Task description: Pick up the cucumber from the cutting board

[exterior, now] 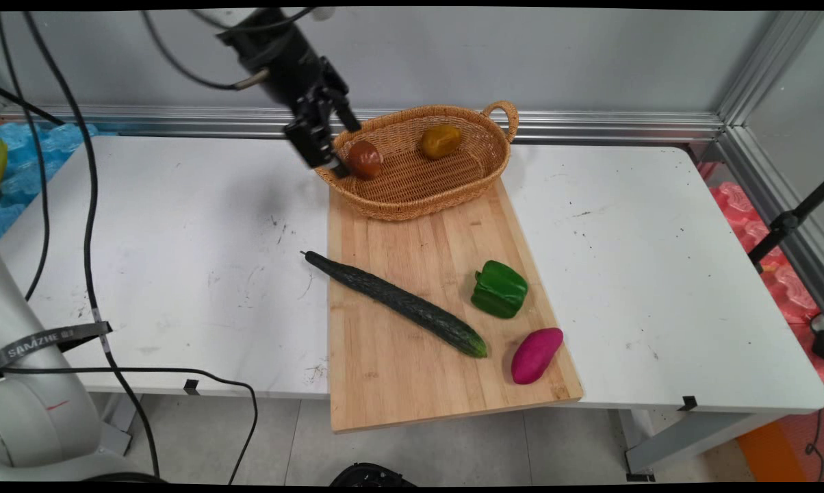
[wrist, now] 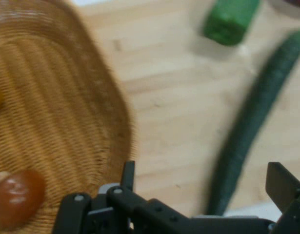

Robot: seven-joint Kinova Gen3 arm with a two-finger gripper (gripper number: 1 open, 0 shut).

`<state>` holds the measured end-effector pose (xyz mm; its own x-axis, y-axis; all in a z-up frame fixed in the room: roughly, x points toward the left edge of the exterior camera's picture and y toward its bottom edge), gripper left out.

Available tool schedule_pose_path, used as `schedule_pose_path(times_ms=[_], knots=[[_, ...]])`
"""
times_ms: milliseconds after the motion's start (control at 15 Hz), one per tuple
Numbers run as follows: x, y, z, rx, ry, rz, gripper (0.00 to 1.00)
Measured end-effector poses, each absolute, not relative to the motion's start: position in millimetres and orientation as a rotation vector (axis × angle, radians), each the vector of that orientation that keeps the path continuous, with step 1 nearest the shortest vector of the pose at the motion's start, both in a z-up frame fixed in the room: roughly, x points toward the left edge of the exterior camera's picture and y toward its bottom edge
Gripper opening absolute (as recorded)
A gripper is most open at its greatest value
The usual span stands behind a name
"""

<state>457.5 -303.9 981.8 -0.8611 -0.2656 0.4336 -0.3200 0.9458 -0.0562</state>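
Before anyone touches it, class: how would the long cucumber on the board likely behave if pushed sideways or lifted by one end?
The cucumber is round and long, so a sideways push would probably roll it across the cutting board. It looks straight and firm, likely stiff rather than floppy. Its stem end overhangs the board's left edge, so lifted from one end it may tilt.

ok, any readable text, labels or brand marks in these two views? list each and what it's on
"SAMZHE" on the grey cable strap wrapped round the white robot arm at the lower left of the main view; a smaller mark follows it, too small to read.
No other text: none on the wicker basket, cutting board, cucumber, green pepper or pincer. The hand view shows no writing.
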Motion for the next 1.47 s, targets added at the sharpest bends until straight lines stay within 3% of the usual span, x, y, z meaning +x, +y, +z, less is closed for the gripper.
schedule_pose_path(times_ms=[533, 1467], knots=[[457, -274, 958, 0.101, -2.731, 0.065, 1.0], [385, -292, 840, -0.063, -2.798, 0.011, 1.0]])
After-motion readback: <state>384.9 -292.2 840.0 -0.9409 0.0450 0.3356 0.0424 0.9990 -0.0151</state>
